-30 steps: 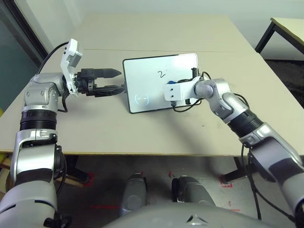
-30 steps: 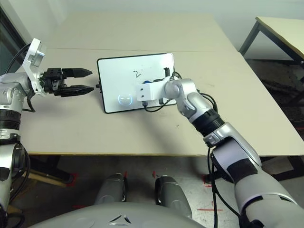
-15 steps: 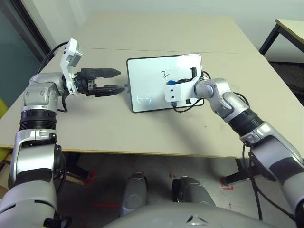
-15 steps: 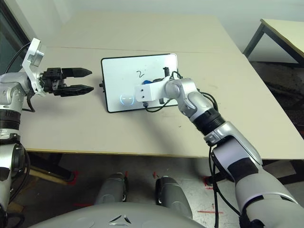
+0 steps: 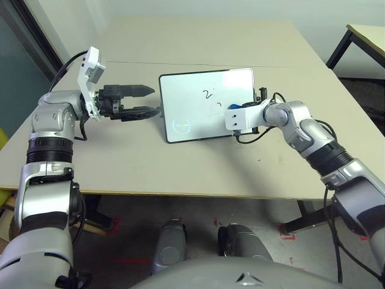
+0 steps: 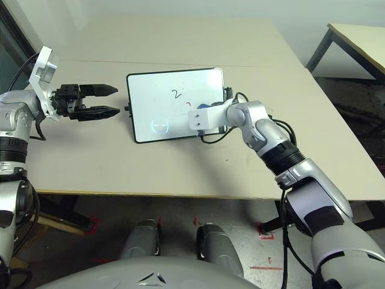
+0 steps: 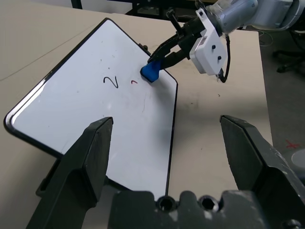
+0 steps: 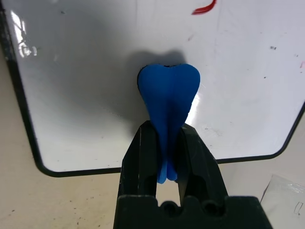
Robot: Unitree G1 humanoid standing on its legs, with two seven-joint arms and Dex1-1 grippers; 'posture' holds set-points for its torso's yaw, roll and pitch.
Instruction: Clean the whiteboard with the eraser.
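The whiteboard (image 5: 192, 105) lies flat in the middle of the table, black-framed, with a black "2" (image 5: 207, 94) and a small red mark (image 7: 134, 82) on it. My right gripper (image 8: 167, 131) is shut on the blue eraser (image 8: 169, 95), which presses on the board near its right edge, beside the red mark. From the left wrist view the eraser (image 7: 151, 71) sits at the tips of those shut fingers. My left gripper (image 5: 154, 100) hovers open just off the board's left edge, holding nothing.
The beige table (image 5: 120, 156) has free room in front of and behind the board. A second table (image 5: 367, 33) stands at the back right. Black cable (image 5: 252, 133) loops by my right wrist at the board's lower right corner.
My right gripper has slid the eraser to the right across the board, away from the "2", uncovering a small red mark. The left arm has stayed put.
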